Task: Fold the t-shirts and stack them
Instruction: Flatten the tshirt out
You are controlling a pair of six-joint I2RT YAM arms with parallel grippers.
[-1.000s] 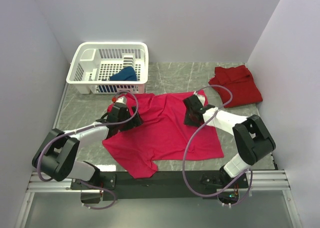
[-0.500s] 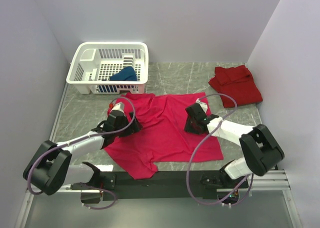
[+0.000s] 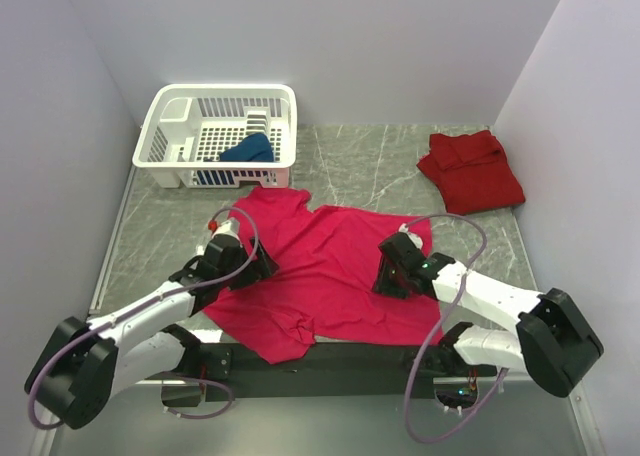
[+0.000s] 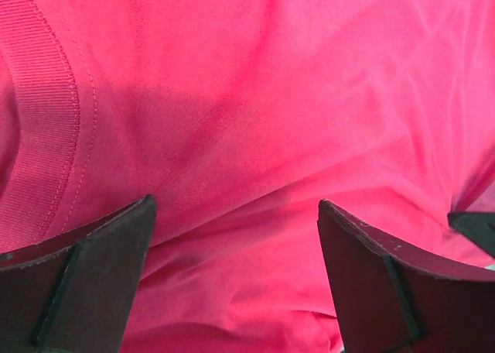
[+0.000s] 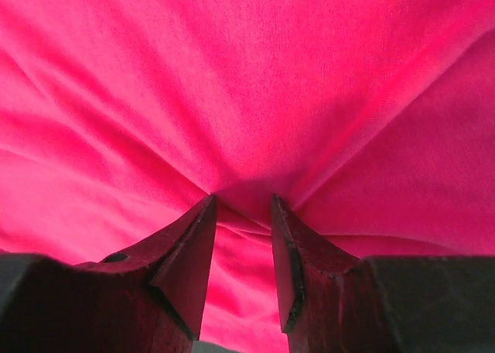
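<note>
The magenta t-shirt (image 3: 320,266) lies spread on the grey table, one sleeve hanging over the near edge. My left gripper (image 3: 252,266) sits on the shirt's left side; in the left wrist view its jaws (image 4: 234,214) stand wide apart with the cloth (image 4: 247,97) under and between them. My right gripper (image 3: 386,276) is on the shirt's right side; in the right wrist view it (image 5: 241,202) is part open on the cloth (image 5: 247,74), with wrinkles fanning out from the tips. The darker red t-shirt (image 3: 472,171) lies folded at the back right. The dark blue t-shirt (image 3: 248,148) is in the basket.
The white lattice basket (image 3: 165,126) stands at the back left, just behind the magenta shirt's collar end. Walls close in the table on the left, back and right. Bare marble table (image 3: 370,161) shows between basket and red shirt.
Both grippers have pulled back toward the near edge, and the magenta shirt has slid with them, away from the basket. One sleeve reaches over the table's front edge.
</note>
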